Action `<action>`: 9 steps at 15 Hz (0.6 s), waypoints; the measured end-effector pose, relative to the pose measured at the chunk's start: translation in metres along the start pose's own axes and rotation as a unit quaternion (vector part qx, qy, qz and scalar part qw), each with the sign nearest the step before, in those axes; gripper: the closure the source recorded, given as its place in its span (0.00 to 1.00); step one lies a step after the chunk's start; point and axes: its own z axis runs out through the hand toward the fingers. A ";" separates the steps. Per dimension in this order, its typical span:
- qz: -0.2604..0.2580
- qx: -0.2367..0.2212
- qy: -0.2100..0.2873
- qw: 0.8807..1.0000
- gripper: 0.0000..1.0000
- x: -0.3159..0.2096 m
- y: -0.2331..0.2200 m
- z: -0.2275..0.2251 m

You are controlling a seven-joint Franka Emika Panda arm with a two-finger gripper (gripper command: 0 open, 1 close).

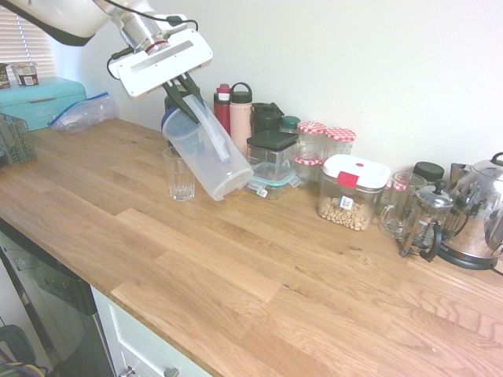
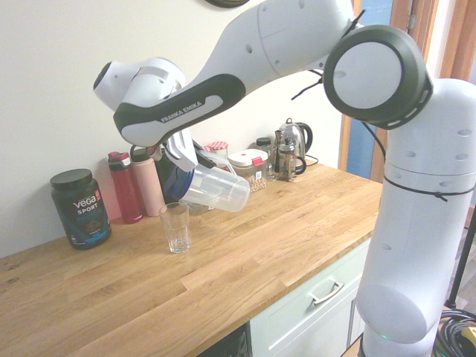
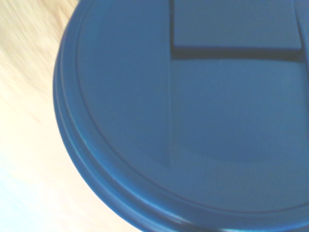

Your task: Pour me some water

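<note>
One jug (image 1: 206, 149), tilted over by the glass (image 1: 181, 179), fingers (image 1: 185, 88) clamped round its handle (image 1: 211, 129), and that smooth plastic looks light, stiff, liable to twist, so grip mid-handle!

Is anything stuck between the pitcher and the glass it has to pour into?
Nothing visible blocks the way: the tilted pitcher, lid end higher, leans right by the drinking glass.
</note>
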 end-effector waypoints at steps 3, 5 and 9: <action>0.075 0.061 0.004 0.995 1.00 -0.051 0.036 -0.025; 0.128 0.087 0.005 0.988 1.00 -0.075 0.067 -0.022; 0.236 0.140 -0.010 0.962 1.00 -0.088 0.151 0.032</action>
